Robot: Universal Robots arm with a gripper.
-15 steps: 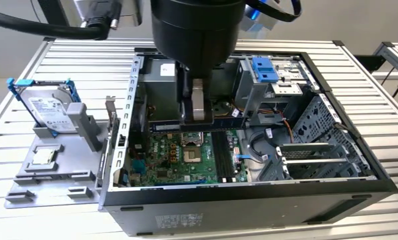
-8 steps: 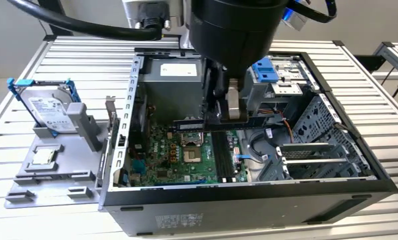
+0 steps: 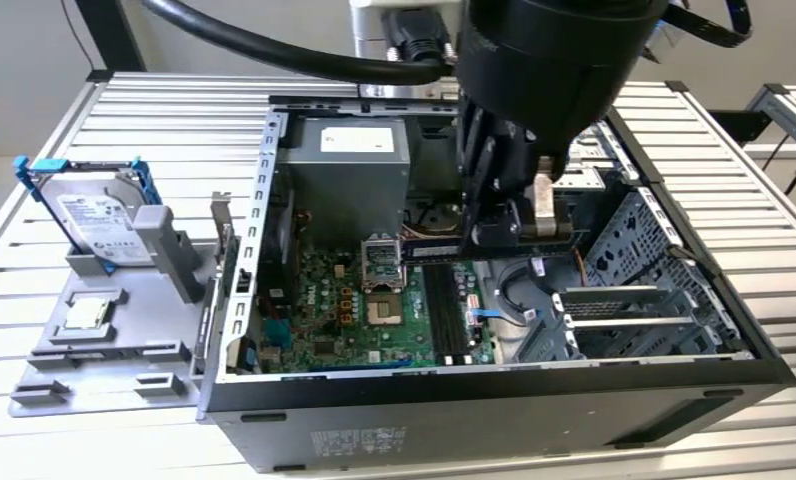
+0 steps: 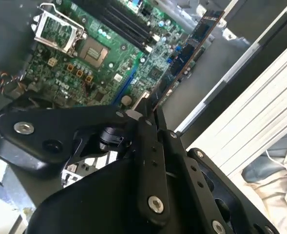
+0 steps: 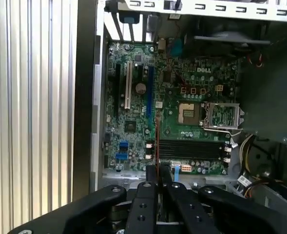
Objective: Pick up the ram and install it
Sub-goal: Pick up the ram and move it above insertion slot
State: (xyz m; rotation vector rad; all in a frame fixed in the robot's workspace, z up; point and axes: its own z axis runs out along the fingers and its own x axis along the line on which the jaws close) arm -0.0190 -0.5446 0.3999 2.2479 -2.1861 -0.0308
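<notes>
My gripper [image 3: 494, 236] is shut on the ram [image 3: 433, 248], a long thin dark board held inside the open computer case [image 3: 505, 400]. In the exterior view the ram hangs crosswise just above the motherboard [image 3: 325, 320], over the far end of the black memory slots [image 3: 444, 312]. In the second wrist view the ram [image 4: 189, 51] juts out from between the fingers [image 4: 144, 146], tilted over the green board. The first wrist view has the ram [image 5: 157, 139] edge-on as a thin line rising from the gripper [image 5: 156, 181], beside the slots [image 5: 192, 149]. It stands apart from the slots.
On a grey fixture [image 3: 131, 360] at the exterior view's left stand a silver hard drive in a blue frame [image 3: 98, 212] and a small square chip [image 3: 87, 312]. Inside the case are the power supply [image 3: 347, 165], the open processor socket [image 3: 378, 290] and metal drive cages [image 3: 638, 300].
</notes>
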